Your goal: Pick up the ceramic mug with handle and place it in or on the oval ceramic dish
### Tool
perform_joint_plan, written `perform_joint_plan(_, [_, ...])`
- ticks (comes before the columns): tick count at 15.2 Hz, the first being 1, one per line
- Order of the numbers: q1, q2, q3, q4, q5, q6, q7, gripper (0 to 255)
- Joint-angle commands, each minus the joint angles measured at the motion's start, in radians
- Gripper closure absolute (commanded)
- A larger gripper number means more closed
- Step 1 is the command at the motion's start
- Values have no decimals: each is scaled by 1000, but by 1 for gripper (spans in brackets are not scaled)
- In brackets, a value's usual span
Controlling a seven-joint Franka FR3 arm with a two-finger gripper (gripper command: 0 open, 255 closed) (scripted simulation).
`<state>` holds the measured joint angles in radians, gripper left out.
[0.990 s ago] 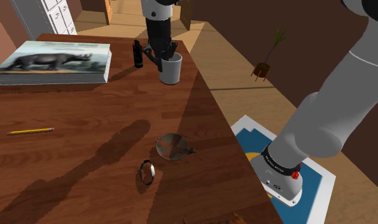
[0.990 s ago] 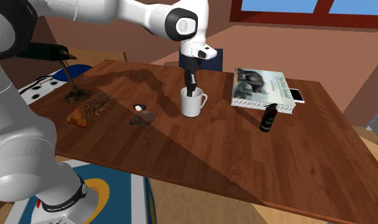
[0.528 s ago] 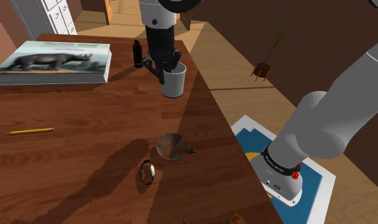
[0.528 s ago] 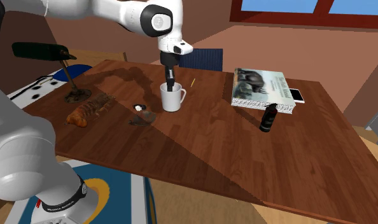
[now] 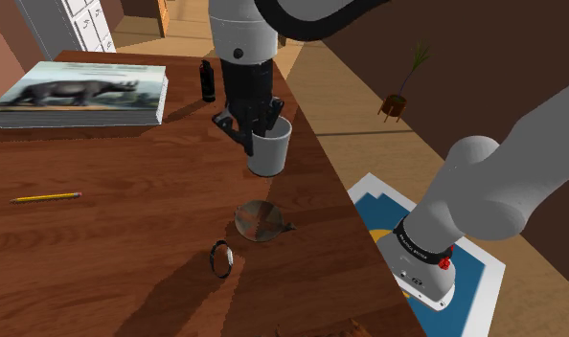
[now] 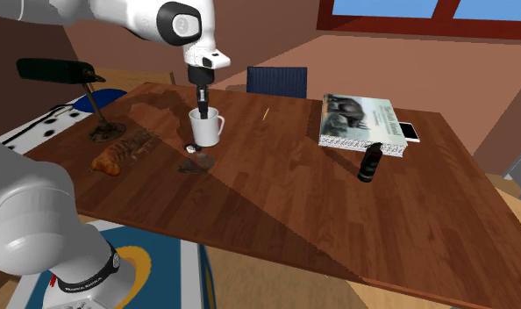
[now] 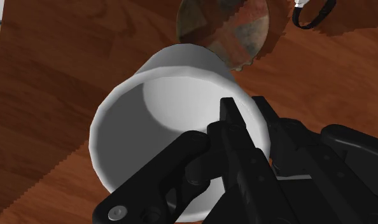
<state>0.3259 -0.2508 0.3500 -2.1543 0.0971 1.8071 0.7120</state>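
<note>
The white mug (image 5: pixel 271 153) is clasped at its rim by the gripper (image 5: pixel 257 132), one finger inside and one outside, and is held above the table just short of the oval dish (image 5: pixel 259 219). On so narrow a hold it may be tipped or dropped, and the small dish may be knocked. A second ago the mug was seen near the black bottle (image 5: pixel 207 80); now it is seen much nearer the dish.

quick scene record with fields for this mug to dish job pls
held: white mug with handle
end effector: shut on its rim, one finger inside
target: mottled brown oval dish, nothing in it
mug vs dish: mug not yet in dish
surface: brown wooden table
nearby: black wristwatch, yellow pencil
</note>
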Motion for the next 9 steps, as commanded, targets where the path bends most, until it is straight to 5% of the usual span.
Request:
perform_joint_plan(1, [25, -28, 30, -20, 23, -4, 46, 255])
perform_joint_plan(9, [41, -25, 56, -94, 36, 75, 74, 255])
